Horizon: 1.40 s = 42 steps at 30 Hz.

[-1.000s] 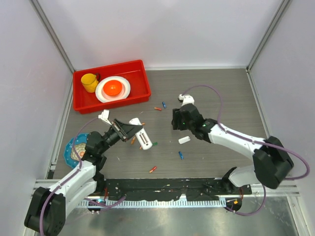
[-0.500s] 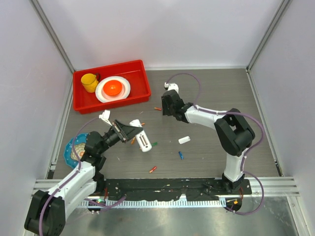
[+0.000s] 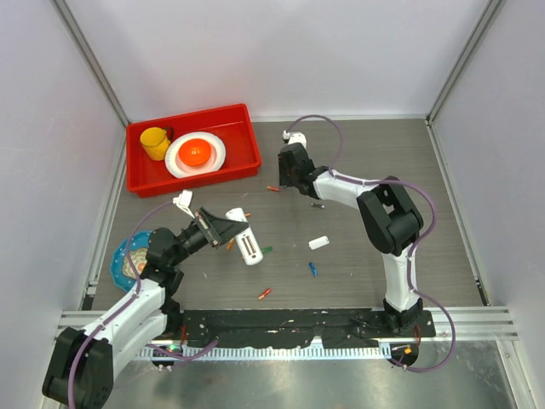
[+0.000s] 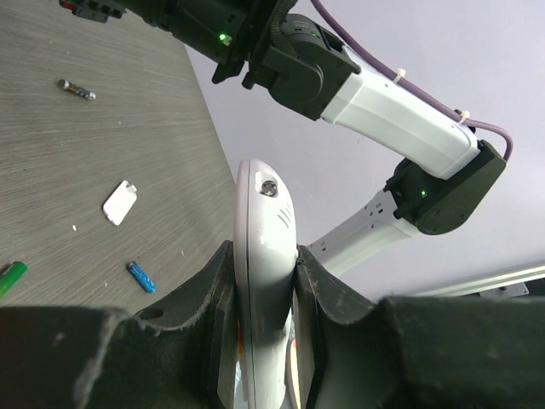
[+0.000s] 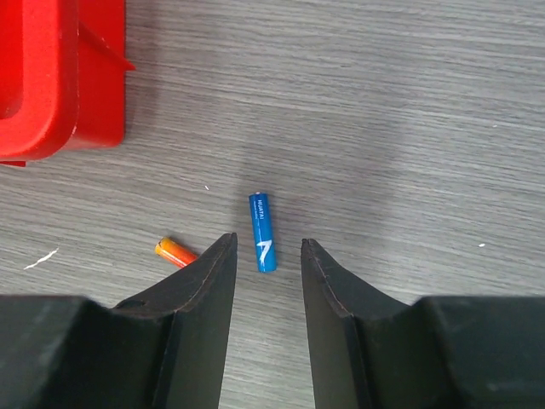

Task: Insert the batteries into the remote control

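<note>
My left gripper [image 3: 228, 228] is shut on the white remote control [image 3: 248, 243] and holds it edge-on above the table; in the left wrist view the remote [image 4: 260, 200] stands between the jaws of that gripper [image 4: 264, 254]. My right gripper [image 5: 268, 247] is open, low over the table, with a blue battery [image 5: 262, 232] lying between its tips and an orange battery [image 5: 174, 251] just to the left. In the top view the right gripper [image 3: 288, 175] is near the red bin. Other batteries lie scattered: dark [image 3: 317, 204], green [image 3: 266, 250], blue [image 3: 312, 269], red [image 3: 265, 294].
A red bin [image 3: 145, 183] at the back left holds a yellow cup [image 3: 155, 142] and a white plate [image 3: 213, 162] with an orange thing; its corner [image 5: 60, 77] is close to the right gripper. A short white cover piece [image 3: 318, 242] lies mid-table. A blue patterned plate [image 3: 123, 256] sits at the left.
My right arm has swung from mid-table to the back left, and its open gripper now straddles the blue battery near the bin. The left gripper has held the remote nearly still.
</note>
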Motion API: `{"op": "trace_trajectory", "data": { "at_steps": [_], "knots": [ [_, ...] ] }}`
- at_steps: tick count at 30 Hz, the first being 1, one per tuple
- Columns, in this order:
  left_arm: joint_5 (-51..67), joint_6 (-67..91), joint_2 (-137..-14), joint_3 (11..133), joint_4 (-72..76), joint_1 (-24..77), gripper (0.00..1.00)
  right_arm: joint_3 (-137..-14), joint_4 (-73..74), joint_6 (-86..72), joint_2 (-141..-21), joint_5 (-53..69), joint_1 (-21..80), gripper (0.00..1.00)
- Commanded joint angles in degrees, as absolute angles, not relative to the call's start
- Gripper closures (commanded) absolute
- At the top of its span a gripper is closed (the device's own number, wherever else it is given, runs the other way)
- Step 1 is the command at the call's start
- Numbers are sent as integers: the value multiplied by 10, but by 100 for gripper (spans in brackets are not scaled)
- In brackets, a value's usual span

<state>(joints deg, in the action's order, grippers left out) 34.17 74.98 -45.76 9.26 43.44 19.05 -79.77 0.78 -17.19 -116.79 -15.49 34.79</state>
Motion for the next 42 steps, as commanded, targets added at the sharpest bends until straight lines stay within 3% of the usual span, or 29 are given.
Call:
{"op": "trace_trajectory", "data": {
  "at_steps": [1, 6, 12, 36, 42],
  "knots": [
    [350, 752, -454, 99, 471, 187, 100, -824, -9, -156, -1184, -144, 348, 59],
    [352, 752, -445, 96, 468, 188, 100, -827, -4, -159, -1194, -141, 348, 51],
    [351, 753, -441, 91, 469, 187, 100, -827, -4, -157, -1201, -145, 348, 51],
    [348, 759, -435, 88, 462, 188, 100, -834, 20, -156, -1234, -148, 347, 64],
    [345, 758, -435, 88, 459, 187, 100, -836, 40, -139, -1233, -184, 355, 72]
  ]
}}
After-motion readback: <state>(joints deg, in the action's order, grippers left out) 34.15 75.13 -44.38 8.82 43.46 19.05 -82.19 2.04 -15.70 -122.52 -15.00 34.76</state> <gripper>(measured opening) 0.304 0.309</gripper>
